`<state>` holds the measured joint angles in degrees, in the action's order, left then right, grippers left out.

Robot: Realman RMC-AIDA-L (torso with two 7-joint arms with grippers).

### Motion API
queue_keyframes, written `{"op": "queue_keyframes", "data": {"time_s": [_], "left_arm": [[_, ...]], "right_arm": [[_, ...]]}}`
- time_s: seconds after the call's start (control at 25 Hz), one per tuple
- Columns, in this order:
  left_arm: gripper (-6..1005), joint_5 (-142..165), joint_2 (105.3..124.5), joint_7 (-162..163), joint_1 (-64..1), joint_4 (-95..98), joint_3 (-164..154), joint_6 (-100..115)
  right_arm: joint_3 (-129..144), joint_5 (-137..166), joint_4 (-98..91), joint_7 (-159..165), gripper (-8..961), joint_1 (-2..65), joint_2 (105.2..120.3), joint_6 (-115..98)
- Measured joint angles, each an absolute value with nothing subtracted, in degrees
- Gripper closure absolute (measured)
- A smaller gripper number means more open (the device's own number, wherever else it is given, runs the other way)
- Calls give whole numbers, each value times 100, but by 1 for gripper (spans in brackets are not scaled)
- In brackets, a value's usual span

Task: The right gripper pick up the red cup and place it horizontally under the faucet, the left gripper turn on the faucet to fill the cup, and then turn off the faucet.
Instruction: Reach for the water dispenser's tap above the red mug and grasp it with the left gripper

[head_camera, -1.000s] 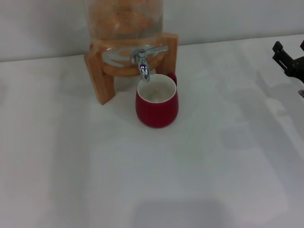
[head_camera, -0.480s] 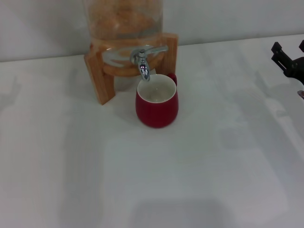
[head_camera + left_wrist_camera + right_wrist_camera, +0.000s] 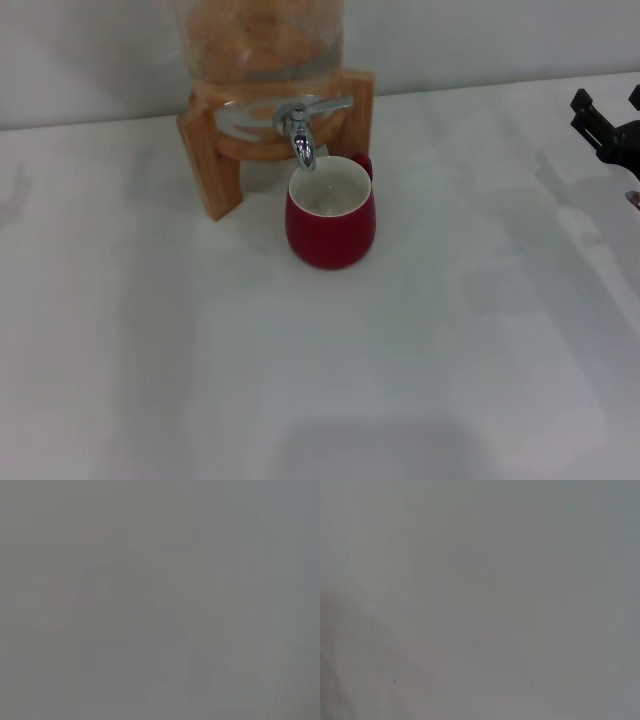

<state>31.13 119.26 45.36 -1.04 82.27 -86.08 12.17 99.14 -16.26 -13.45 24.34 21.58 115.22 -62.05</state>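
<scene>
The red cup stands upright on the white table, its white inside open directly below the spout of the chrome faucet. The faucet's flat lever points to the right. The faucet sits on a glass dispenser in a wooden stand. My right gripper shows only in part at the far right edge of the head view, well away from the cup, with its two black fingers apart and nothing between them. My left gripper is out of view. Both wrist views show only plain grey.
The white table stretches in front of and to both sides of the cup. A light wall rises behind the dispenser.
A faint shadow at the table's left edge has shifted. The cup, the faucet and the right gripper have hardly moved.
</scene>
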Motion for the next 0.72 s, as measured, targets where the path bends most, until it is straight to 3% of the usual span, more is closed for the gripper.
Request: {"op": "queue_keyframes", "data": {"time_s": [0.72], "left_arm": [[169, 3589, 11937, 3440, -337, 6923, -7698, 3482]], "right_arm": [[9983, -1616, -1379, 2611, 124, 2099, 11528, -6205]]}}
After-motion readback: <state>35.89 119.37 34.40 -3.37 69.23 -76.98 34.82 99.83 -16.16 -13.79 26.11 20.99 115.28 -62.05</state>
